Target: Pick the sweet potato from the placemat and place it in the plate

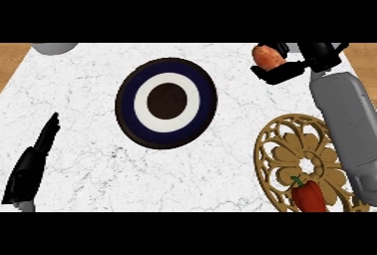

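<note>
The orange-brown sweet potato is held up near the counter's far right edge, with my right hand shut on it. It is off the placemat, a tan openwork mat at the lower right. The plate, with dark blue and white rings and a dark centre, lies in the middle of the counter, left of the sweet potato. My right forearm runs down over the mat's right side. My left hand rests open at the left edge, fingers pointing up.
A red pepper lies on the placemat's lower part. A grey round object shows at the top left corner. Wooden strips border the white marble counter at left and right.
</note>
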You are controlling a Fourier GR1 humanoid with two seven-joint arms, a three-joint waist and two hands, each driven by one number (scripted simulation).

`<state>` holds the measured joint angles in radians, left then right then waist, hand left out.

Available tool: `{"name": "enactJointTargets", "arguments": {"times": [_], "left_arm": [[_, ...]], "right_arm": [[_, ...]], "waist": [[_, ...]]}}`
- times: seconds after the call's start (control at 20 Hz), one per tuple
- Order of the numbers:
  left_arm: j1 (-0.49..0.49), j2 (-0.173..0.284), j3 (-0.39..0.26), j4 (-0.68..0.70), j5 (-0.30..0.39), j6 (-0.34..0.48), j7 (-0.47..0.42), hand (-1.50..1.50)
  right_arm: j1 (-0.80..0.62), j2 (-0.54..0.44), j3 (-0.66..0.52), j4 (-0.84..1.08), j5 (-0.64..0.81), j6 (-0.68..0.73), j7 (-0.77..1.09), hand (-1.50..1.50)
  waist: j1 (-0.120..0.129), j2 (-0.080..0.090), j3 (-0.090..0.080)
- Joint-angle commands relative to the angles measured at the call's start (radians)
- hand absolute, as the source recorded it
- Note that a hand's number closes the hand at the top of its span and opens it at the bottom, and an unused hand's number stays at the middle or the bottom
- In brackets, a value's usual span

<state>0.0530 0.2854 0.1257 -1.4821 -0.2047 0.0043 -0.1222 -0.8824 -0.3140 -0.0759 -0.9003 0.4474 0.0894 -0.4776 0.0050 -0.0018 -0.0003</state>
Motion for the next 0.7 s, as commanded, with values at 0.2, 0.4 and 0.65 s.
{"name": "enactJointTargets", "arguments": {"times": [0.2,0.4,0.65], "left_arm": [[0.045,-0.004,0.004,0.006,-0.008,-0.016,-0.057,0.00],[-0.018,-0.020,-0.014,-0.032,-0.030,0.001,0.040,0.00],[-0.007,-0.033,-0.016,0.002,-0.026,-0.013,-0.007,0.00]], "right_arm": [[-0.070,0.192,0.089,-0.090,0.019,0.005,0.242,1.50],[-0.210,0.207,0.098,0.042,0.052,0.033,0.293,1.50],[-0.225,0.311,0.179,0.172,0.093,-0.069,0.310,1.50]], "waist": [[0.001,-0.001,0.000],[0.010,0.003,0.000],[0.018,0.006,0.000]]}}
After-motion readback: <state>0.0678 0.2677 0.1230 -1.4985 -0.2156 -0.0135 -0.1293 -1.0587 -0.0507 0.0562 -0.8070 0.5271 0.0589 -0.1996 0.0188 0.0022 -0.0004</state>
